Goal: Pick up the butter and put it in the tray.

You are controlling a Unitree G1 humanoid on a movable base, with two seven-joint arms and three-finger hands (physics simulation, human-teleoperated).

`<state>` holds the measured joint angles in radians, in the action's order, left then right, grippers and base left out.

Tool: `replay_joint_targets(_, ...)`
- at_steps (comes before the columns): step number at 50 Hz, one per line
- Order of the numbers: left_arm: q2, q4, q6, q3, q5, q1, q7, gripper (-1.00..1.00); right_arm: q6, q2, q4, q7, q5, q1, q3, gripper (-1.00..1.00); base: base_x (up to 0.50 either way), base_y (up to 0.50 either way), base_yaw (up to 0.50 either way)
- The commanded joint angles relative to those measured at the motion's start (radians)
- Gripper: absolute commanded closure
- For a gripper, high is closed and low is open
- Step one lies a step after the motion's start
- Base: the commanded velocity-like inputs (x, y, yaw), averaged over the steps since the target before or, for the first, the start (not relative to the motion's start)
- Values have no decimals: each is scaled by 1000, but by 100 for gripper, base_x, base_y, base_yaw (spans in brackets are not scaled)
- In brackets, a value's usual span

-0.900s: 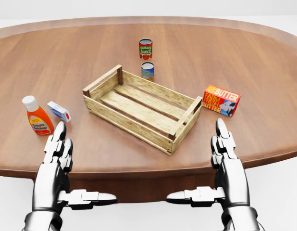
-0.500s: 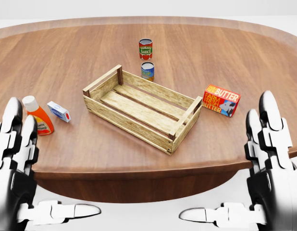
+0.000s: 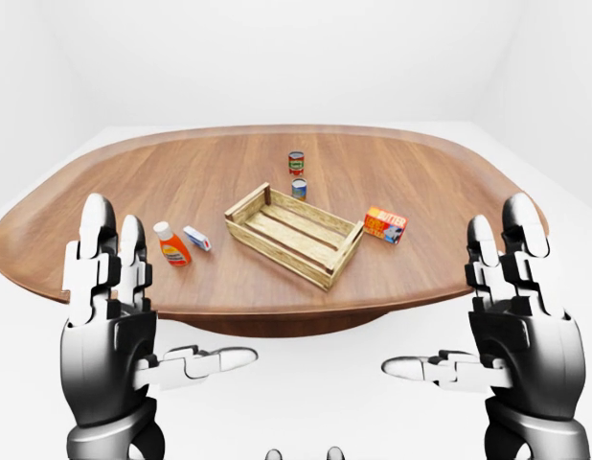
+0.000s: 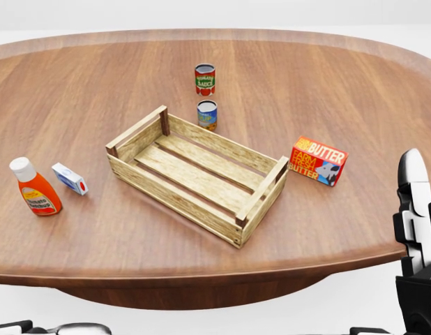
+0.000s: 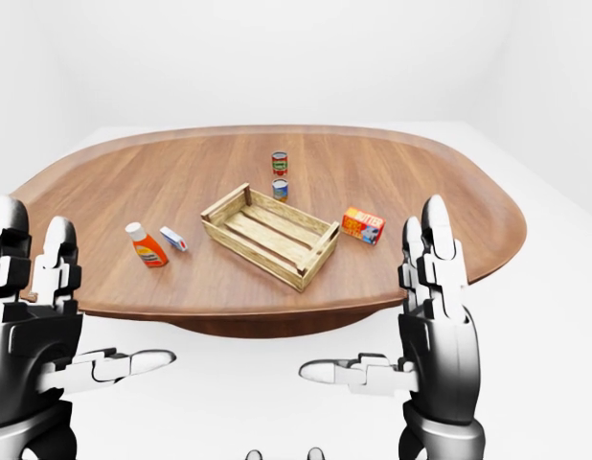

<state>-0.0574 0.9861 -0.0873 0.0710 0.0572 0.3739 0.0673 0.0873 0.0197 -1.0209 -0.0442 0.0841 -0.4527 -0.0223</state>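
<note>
The butter point(image 4: 318, 160), a red and orange box with white lettering, lies on the wooden table to the right of the tray point(image 4: 170, 199), a slatted wooden crate with nothing in it. Both hands are raised in front of the table's near edge, apart from everything. In the left-eye view my left hand point(image 3: 171, 297) stands open at the lower left, fingers up and thumb pointing inward. My right hand point(image 3: 449, 287) mirrors it at the lower right, open and holding nothing. The head view catches the right hand's fingers point(image 4: 416, 209) at its right edge and a little of the left hand at its bottom left.
An orange sauce bottle point(image 4: 34, 188) and a small white and blue box point(image 4: 69, 179) lie left of the tray. Two cans point(image 4: 205, 79) point(image 4: 207, 115) stand above the tray in the head view. The oval table point(image 4: 341, 84) spreads wide around them.
Both hands rose and spread outward, largely leaving the head view. The whole picture shifted slightly, so the camera moved; the things on the table stayed put.
</note>
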Motion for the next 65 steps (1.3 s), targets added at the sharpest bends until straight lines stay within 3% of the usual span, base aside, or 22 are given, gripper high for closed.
replay_joint_targets(1,-10,43,0,2,10,20,6,-100,0,-9,-26,-1,-1,-3,-14,-100,50,-19,0)
replay_joint_targets(49,-7,52,0,-5,6,25,8,-100,0,-17,-26,3,25,7,-35,-100,50,-4,0)
replay_joint_targets(65,-8,52,0,-3,5,26,11,-100,0,-21,-26,7,18,11,-41,-100,36,-33,0)
